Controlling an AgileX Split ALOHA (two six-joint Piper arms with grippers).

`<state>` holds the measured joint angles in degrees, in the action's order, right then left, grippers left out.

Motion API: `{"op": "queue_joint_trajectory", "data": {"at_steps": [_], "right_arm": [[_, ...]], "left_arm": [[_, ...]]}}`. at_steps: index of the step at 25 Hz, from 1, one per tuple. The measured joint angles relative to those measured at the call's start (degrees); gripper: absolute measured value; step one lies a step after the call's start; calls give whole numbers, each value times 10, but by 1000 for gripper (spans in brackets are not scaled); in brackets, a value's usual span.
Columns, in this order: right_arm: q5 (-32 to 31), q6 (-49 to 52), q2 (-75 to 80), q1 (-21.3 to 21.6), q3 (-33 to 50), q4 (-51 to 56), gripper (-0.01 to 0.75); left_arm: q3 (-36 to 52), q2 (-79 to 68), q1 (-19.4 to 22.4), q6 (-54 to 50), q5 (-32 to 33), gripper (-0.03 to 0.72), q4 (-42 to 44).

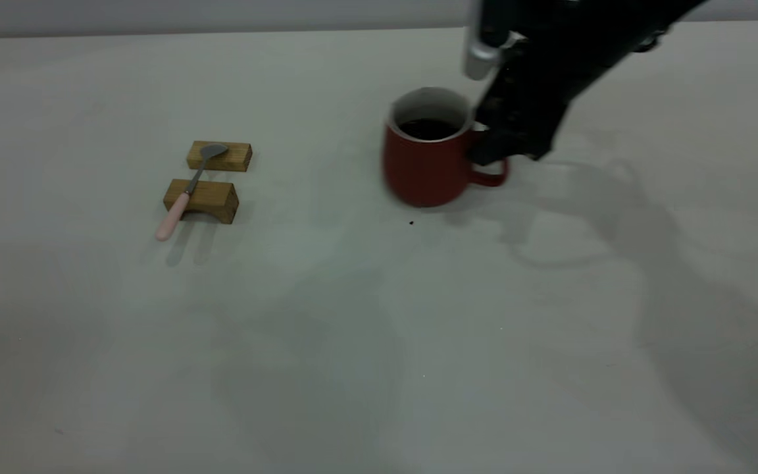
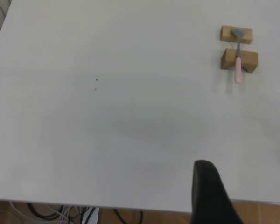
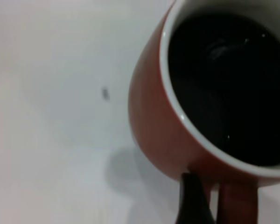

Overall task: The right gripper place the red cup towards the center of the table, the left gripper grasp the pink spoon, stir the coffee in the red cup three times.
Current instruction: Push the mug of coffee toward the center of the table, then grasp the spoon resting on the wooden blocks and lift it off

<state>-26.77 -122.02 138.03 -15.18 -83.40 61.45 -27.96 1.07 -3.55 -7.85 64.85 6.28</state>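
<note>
The red cup stands right of the table's middle, with dark coffee inside. My right gripper reaches down from the upper right and is closing on its loop handle. In the right wrist view one dark finger is beside the handle, under the cup and coffee. The pink spoon lies across two wooden blocks at the left, pink handle toward the front. My left gripper hangs open past the table's edge, far from the spoon. It does not show in the exterior view.
The two wooden blocks stand one behind the other under the spoon. A small dark speck lies on the table just in front of the cup. Cables hang below the table's edge near the left gripper.
</note>
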Motion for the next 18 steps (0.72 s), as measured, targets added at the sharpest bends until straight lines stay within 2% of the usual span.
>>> {"op": "queue_joint_trajectory", "data": {"at_steps": [5, 8, 10, 13, 18], "right_arm": [[-2, 0, 0, -37, -17, 22, 533], [-14, 23, -5, -36, -17, 22, 528], [-22, 74, -19, -28, -14, 8, 518], [-61, 215, -68, -14, -4, -27, 495], [-237, 599, -194, -9, 5, -88, 428]], "left_arm": [[0, 0, 0, 0, 0, 458, 0], [0, 0, 0, 0, 0, 458, 0], [0, 0, 0, 0, 0, 458, 0], [0, 0, 0, 0, 0, 458, 0], [0, 0, 0, 0, 0, 458, 0]]}}
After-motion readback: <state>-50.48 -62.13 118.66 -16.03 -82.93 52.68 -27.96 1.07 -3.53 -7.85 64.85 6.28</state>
